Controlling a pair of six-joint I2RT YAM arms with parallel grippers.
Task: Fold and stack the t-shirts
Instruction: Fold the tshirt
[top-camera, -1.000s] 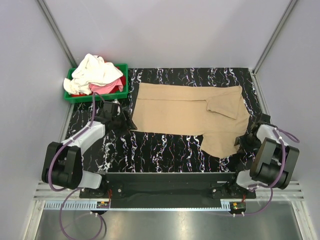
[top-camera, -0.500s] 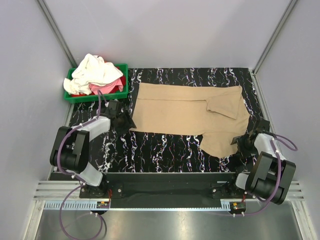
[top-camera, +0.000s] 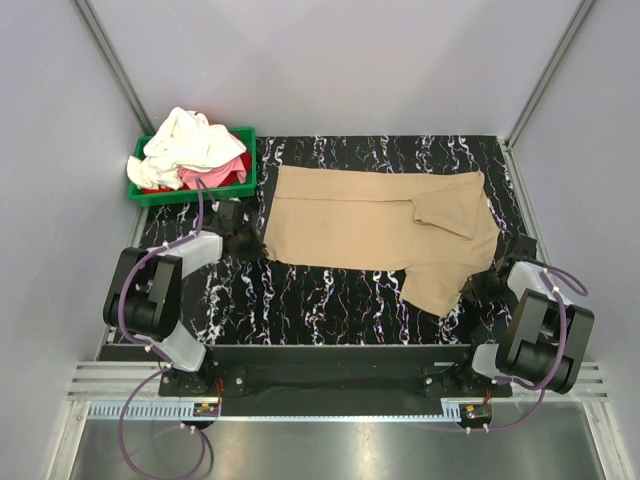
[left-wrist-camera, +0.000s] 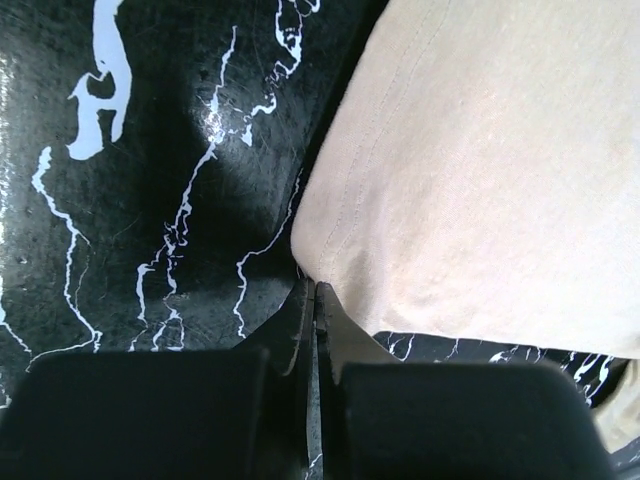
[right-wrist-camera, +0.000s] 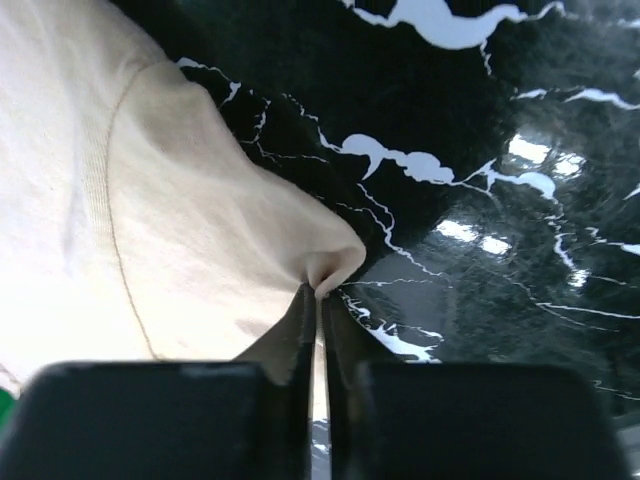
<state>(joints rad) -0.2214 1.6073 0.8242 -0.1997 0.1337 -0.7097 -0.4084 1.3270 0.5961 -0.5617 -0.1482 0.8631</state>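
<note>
A tan t-shirt (top-camera: 370, 220) lies spread across the black marbled table (top-camera: 330, 300), with one sleeve folded in over its right half. At the shirt's near-left corner my left gripper (top-camera: 255, 243) is shut, the hem corner of the t-shirt (left-wrist-camera: 480, 180) meeting the tips of the left gripper (left-wrist-camera: 312, 288). My right gripper (top-camera: 475, 290) is shut on the near-right corner. In the right wrist view the t-shirt (right-wrist-camera: 150, 220) puckers into a small fold at the tips of the right gripper (right-wrist-camera: 320, 292).
A green bin (top-camera: 200, 193) stands at the table's back left, heaped with white and pink garments (top-camera: 190, 145). Grey walls and slanted metal posts close in the table at the back and sides. Both arm bases sit along the near rail.
Both grippers have shut on the shirt's near corners. The left arm swung in toward the left corner; the right arm drew in to the right corner.
</note>
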